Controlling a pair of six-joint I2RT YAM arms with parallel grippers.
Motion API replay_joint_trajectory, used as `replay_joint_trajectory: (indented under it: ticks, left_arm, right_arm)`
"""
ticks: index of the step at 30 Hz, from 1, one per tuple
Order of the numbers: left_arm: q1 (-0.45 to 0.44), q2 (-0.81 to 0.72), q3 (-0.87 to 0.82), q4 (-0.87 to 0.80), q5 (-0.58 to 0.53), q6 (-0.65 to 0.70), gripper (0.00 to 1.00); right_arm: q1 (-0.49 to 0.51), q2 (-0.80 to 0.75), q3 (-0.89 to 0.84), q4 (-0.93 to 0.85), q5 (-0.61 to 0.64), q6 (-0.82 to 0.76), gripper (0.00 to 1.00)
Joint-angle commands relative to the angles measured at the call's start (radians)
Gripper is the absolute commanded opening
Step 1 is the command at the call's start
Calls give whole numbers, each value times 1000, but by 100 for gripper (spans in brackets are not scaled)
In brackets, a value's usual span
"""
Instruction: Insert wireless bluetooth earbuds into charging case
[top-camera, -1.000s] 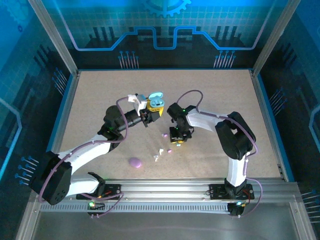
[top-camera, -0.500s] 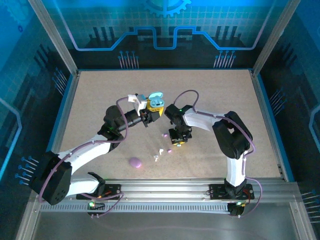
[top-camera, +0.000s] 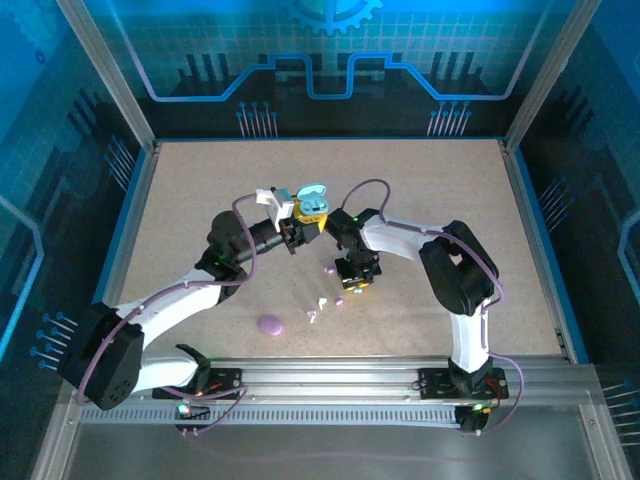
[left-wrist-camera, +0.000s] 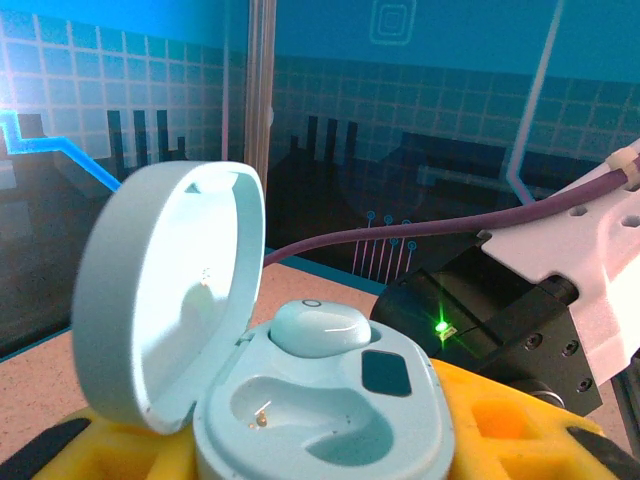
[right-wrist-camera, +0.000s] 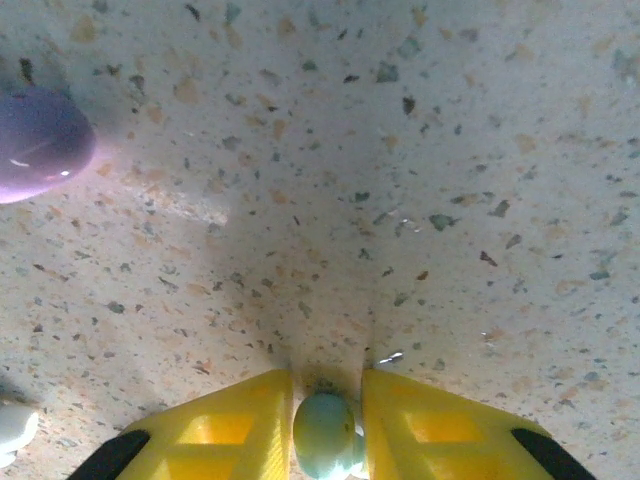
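While the left gripper (top-camera: 306, 222) clamps the light blue charging case (left-wrist-camera: 320, 420) btwn its yellow pads, lid (left-wrist-camera: 165, 290) swung open, the right gripper (top-camera: 352, 283) sits low over the table (top-camera: 200, 200), just near-right of the case, jaws closed on a light blue earbud (right-wrist-camera: 323, 435). A matching bud (left-wrist-camera: 318, 328) sits in one pocket; the other pocket (left-wrist-camera: 300, 415) is empty. So the step in hand, as I read it, is to carry the held bud over & seat it there.

To do it well:
- Lift clear of the table first.
- Come in from above w/ the bud lined up to the pocket's shape.
- Keep off the open lid & the seated bud.
- Lower slow, let go only once it bottoms out.

The grip is on the bud's sides, right at the fingertips, so a twist en route could skew it. The case shouldn't tip while the bud is pressed in. Can't tell which way the bud faces.

Surface: tan speckled board, flat, matte. Loose on it by the right gripper are pink-purple buds (top-camera: 329, 269) & white buds (top-camera: 312, 316). A purple case (top-camera: 270, 325) lies nearer & to the left, looks shut.

Room: blue-lit panels (top-camera: 400, 40) w/ circuit-line pattern, aluminium frame posts (top-camera: 108, 75) at the corners.
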Motion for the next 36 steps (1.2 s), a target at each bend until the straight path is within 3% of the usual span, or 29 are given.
replay_joint_trajectory:
  ticks: [1, 15, 28, 32, 36]
  left_arm:
    - [-7, -6, 4, 18, -17, 20, 34]
    - [-7, -10, 5, 17, -20, 18, 34]
    - [-6, -7, 6, 15, -17, 17, 34]
    - [-8, -9, 1, 13, -37, 20, 34]
    - [-2, 2, -2, 4, -60, 27, 34]
  right_arm:
    - [24, 8, 12, -44, 4, -15, 27]
    - [30, 5, 20, -66, 1, -23, 27]
    - [29, 4, 16, -44, 3, -14, 22]
    - [7, -81, -23, -3, -15, -3, 19]
    - [-79, -258, -119, 115, -182, 2, 19]
